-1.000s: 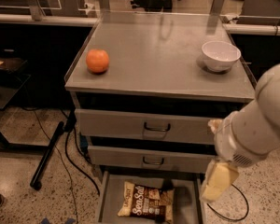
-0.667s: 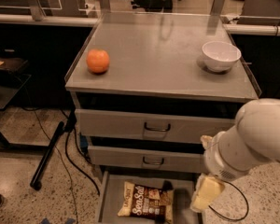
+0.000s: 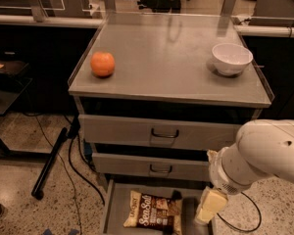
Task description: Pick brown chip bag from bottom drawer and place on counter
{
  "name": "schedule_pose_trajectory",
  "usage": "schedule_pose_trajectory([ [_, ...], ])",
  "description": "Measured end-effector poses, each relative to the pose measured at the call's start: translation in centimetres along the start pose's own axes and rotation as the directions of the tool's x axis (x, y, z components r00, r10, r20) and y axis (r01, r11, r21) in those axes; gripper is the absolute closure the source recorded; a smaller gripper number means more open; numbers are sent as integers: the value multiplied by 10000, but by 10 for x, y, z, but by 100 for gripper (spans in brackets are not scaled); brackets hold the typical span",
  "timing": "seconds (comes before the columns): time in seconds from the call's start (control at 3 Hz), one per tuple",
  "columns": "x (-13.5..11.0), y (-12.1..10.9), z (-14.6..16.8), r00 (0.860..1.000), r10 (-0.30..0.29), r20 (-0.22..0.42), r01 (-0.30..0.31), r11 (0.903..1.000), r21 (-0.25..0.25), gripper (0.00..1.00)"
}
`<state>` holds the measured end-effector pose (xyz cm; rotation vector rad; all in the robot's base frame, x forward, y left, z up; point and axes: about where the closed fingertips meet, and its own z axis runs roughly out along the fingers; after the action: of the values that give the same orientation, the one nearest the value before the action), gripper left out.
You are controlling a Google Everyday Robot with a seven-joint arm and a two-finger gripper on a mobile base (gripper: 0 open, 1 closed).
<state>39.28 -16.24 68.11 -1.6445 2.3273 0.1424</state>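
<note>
The brown chip bag [image 3: 154, 213] lies flat in the open bottom drawer [image 3: 110, 204], with its "Sea Salt" lettering facing up. My gripper [image 3: 207, 207] hangs on the white arm at the lower right, low over the drawer's right side, just to the right of the bag. It holds nothing that I can see. The counter [image 3: 171, 53] is the grey cabinet top above the drawers.
An orange [image 3: 102, 63] sits at the counter's left and a white bowl [image 3: 231, 58] at its right. Two shut drawer fronts with loop handles [image 3: 164, 133] are above the open drawer. Black cables and a stand leg [image 3: 51, 160] lie on the floor at the left.
The arm has swung down and to the left, bringing the gripper lower over the right side of the open drawer. The bag, orange and bowl have not moved.
</note>
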Motion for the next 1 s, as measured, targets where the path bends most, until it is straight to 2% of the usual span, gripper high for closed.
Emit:
schedule_pose_trajectory([
  [0.33, 14, -7, 36, 9986, 482, 209, -479, 9987, -164, 0],
  [0.67, 52, -35, 120, 9890, 1391, 503, -1367, 9894, -487, 0],
  [1.0, 54, -33, 125, 9884, 1438, 491, -1408, 9882, -604, 0],
])
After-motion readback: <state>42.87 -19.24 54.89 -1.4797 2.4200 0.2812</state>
